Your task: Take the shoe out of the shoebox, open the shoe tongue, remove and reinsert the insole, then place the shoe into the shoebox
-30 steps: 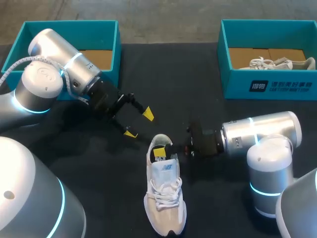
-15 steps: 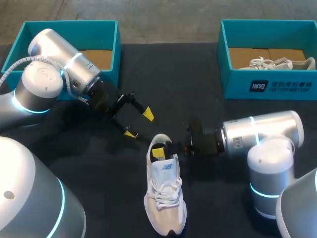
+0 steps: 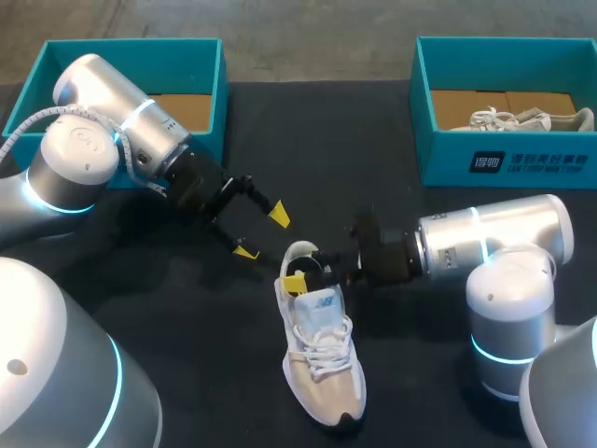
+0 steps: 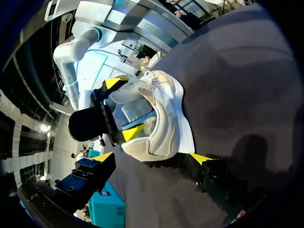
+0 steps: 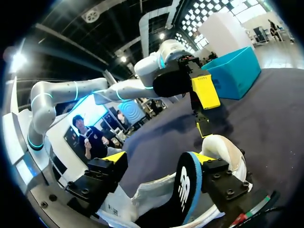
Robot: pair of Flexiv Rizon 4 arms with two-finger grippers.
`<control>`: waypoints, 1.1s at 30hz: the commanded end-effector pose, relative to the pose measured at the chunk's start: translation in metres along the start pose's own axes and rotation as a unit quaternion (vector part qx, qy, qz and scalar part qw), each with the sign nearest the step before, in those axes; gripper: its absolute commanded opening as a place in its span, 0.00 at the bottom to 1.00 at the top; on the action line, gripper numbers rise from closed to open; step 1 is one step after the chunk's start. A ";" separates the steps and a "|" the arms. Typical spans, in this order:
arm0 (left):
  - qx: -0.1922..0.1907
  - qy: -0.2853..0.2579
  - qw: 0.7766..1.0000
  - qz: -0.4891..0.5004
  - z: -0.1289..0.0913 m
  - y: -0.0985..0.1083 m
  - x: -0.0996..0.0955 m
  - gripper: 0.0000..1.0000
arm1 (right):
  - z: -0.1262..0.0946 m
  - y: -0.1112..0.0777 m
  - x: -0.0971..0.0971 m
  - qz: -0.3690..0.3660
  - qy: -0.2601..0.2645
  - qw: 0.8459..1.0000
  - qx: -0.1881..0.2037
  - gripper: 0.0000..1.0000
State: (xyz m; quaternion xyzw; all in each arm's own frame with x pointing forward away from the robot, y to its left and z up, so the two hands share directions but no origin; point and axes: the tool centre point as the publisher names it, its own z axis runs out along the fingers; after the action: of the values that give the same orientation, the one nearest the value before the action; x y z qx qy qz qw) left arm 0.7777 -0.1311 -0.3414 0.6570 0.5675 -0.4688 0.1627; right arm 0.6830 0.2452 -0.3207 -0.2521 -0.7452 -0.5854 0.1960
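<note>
Head view puts the shoe [image 3: 320,359] out on the table [image 3: 373,121], sole down and heel end toward the arms, well apart from the teal shoebox [image 3: 221,93] at the back left.

In the right wrist view your right gripper [image 5: 159,158] stands at the shoe's opening with its fingers spread wide. One finger is down by the heel, and the dark insole [image 5: 186,190] stands up on edge against it. The other finger is out past the white tongue [image 5: 145,197]. Nothing is pinched from both sides, so treat this gripper as holding nothing.

Your left gripper [image 3: 261,232] hangs just behind the heel, fingers wide apart and empty.

Expect the shoe to be light, with a soft upper that gives under a finger and a stiffer sole, so it will probably skid or swing when you tug inside it. Have the left gripper steady it at the padded heel collar [image 4: 156,142], where the wall looks firmest. The insole looks thin and floppy, so pinch it near the raised heel edge rather than its middle, and pull along the shoe's length so it doesn't fold.
</note>
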 end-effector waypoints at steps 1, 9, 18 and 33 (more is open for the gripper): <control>0.000 0.000 1.000 0.001 0.000 0.000 0.000 1.00 | -0.003 0.000 0.008 -0.001 -0.008 1.000 0.000 0.55; 0.000 0.000 1.000 0.001 0.000 0.000 0.000 1.00 | -0.006 -0.003 0.004 0.001 -0.009 1.000 -0.003 0.45; 0.000 0.000 1.000 0.001 0.000 0.000 0.000 1.00 | -0.007 -0.008 -0.012 0.009 -0.002 1.000 -0.010 0.00; 0.000 0.000 1.000 0.001 0.000 0.000 0.000 1.00 | -0.004 -0.013 -0.011 0.018 0.002 1.000 -0.007 0.00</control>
State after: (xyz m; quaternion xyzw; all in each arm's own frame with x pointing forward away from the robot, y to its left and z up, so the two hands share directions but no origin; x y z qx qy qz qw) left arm 0.7777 -0.1311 -0.3414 0.6570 0.5675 -0.4688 0.1627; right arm 0.6823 0.2340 -0.3399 -0.2663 -0.7344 -0.5890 0.2069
